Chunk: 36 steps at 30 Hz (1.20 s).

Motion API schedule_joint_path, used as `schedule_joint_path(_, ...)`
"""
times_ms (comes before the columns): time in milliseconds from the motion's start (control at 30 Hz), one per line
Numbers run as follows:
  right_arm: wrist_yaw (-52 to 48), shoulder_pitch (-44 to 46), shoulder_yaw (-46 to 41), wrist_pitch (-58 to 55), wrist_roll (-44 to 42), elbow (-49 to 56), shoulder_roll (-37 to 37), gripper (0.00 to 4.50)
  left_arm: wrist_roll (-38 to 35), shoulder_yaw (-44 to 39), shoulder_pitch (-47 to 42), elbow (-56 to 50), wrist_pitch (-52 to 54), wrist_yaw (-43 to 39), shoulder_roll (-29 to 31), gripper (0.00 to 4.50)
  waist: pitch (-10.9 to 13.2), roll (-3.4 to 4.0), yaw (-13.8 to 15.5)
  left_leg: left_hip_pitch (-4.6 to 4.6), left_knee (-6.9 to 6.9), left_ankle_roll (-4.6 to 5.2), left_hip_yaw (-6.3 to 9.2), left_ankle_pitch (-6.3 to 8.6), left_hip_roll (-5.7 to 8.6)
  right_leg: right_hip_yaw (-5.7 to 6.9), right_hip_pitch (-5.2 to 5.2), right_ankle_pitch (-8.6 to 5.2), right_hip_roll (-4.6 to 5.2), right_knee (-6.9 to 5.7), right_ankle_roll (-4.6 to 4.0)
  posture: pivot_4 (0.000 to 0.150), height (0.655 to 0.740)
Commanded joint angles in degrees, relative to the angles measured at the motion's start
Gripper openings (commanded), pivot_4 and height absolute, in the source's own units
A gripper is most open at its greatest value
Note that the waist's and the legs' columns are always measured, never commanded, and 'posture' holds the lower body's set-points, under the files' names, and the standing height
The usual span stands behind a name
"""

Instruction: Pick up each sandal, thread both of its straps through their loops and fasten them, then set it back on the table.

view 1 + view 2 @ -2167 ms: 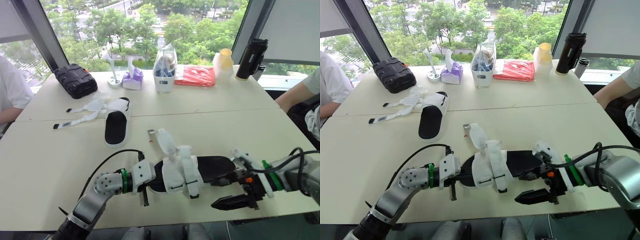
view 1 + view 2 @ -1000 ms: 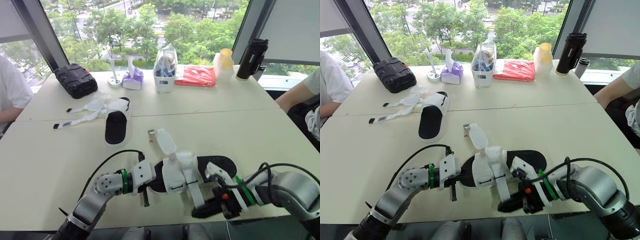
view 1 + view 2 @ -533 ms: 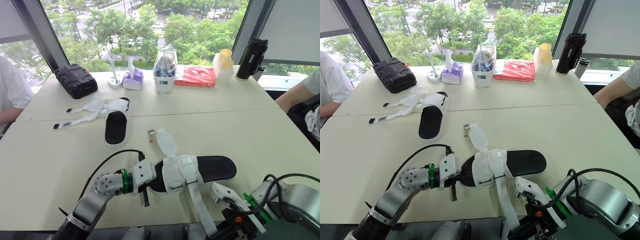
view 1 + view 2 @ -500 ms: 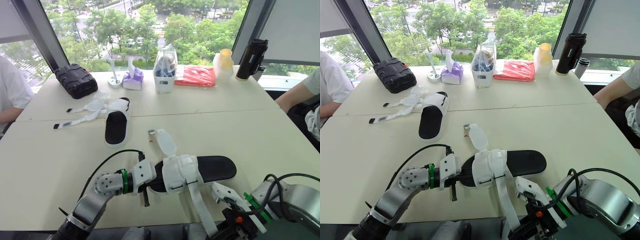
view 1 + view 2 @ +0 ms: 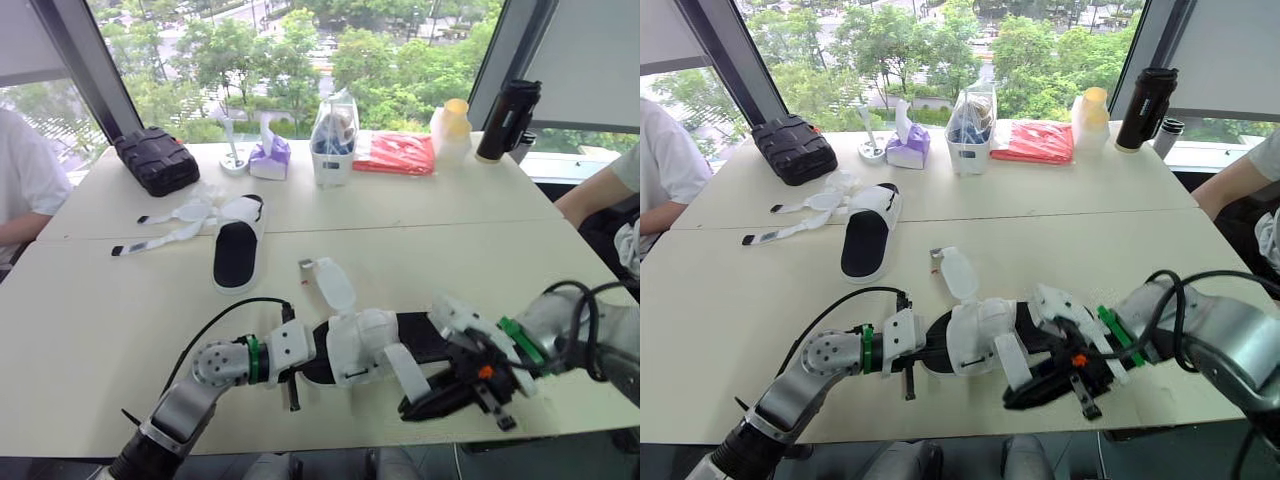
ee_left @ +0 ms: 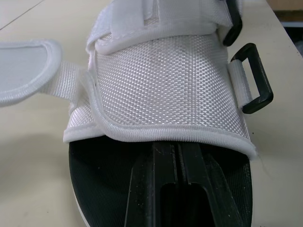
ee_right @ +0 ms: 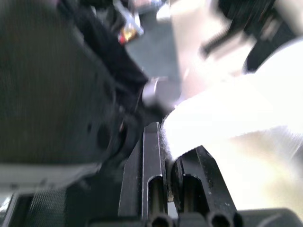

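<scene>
1. Table (image 5: pixel 120 310): cream, with the window (image 5: pixel 280 50) at 12 o'clock.
2. Sandal (image 5: pixel 360 345): at 6 o'clock; my left claw (image 5: pixel 292 372) is tucked shut under its upper.
3. Strap (image 5: pixel 405 368): pinched in my right claw (image 5: pixel 415 405).
4. Second sandal (image 5: pixel 236 250): at 11 o'clock.

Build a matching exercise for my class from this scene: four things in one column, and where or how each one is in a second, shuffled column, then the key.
Things
1. near sandal
2. far sandal
3. black case
4. black flask

Places or states
A. far right corner of the table
B. its strap pinched by the right end effector
C. far left corner of the table
D. lying flat, loose straps spread out

Pairs: 1-B, 2-D, 3-C, 4-A
</scene>
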<state>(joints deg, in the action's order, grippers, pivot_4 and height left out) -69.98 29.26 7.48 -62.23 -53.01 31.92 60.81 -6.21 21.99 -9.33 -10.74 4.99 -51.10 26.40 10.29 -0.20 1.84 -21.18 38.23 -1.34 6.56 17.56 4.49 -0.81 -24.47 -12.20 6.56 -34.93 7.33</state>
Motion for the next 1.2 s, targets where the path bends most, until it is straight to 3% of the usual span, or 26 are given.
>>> schedule_joint_path(33,0.2,4.9,3.3,0.8,3.1,-4.4,-2.9,0.07,2.5,2.2,0.9,2.9,0.5,0.0,0.2,0.00,0.0,-0.01,0.5,0.00,0.00,0.00,0.01,0.00,0.00,0.01,0.00,0.00,0.00,0.00,0.00,0.150,0.7400)
schedule_joint_path(333,1.2,5.1,9.3,4.1,11.4,-12.7,-8.4,0.07,2.6,2.1,1.3,2.7,0.2,0.4,0.3,0.00,0.0,-0.03,0.4,-0.06,0.00,0.00,0.04,0.00,0.06,0.06,-0.06,0.01,0.05,-0.01,0.00,0.150,0.7400)
schedule_joint_path(433,4.1,5.3,7.9,3.6,12.1,-16.8,-11.8,1.06,2.7,2.1,1.4,2.5,0.2,0.6,0.3,0.00,0.0,-0.04,0.3,0.01,0.00,-0.01,0.04,-0.01,0.03,0.05,-0.02,0.01,0.02,-0.03,0.00,0.150,0.7400)
schedule_joint_path(600,10.8,7.5,3.5,0.6,11.0,-21.8,-19.2,3.66,2.7,2.0,1.4,2.4,0.2,0.8,0.3,0.00,-0.1,-0.09,0.3,0.07,0.00,-0.02,0.05,-0.01,0.02,0.03,0.02,0.02,0.01,-0.06,-0.01,0.150,0.7400)
schedule_joint_path(667,14.7,8.7,1.9,0.6,12.1,-24.5,-22.9,4.47,2.7,2.0,1.3,2.4,0.3,1.0,0.2,0.00,-0.1,-0.08,0.3,0.12,0.00,-0.05,0.02,-0.03,0.02,-0.03,0.03,0.06,0.01,-0.09,-0.07,0.150,0.7400)
schedule_joint_path(933,19.1,11.3,1.7,4.0,18.0,-31.0,-26.7,4.47,2.6,1.9,1.2,2.2,0.4,1.1,0.3,0.00,-0.2,-0.09,0.3,0.05,-0.03,-0.02,0.06,-0.02,0.08,-0.02,-0.03,0.07,-0.01,-0.09,-0.09,0.150,0.7400)
schedule_joint_path(1200,19.2,20.2,-0.4,7.3,21.9,-41.1,-27.5,4.47,2.5,1.8,0.6,2.5,0.5,1.0,0.2,0.00,-0.2,-0.08,0.1,0.06,-0.03,-0.04,0.06,-0.04,0.07,-0.01,-0.03,0.07,-0.02,-0.10,-0.09,0.150,0.7400)
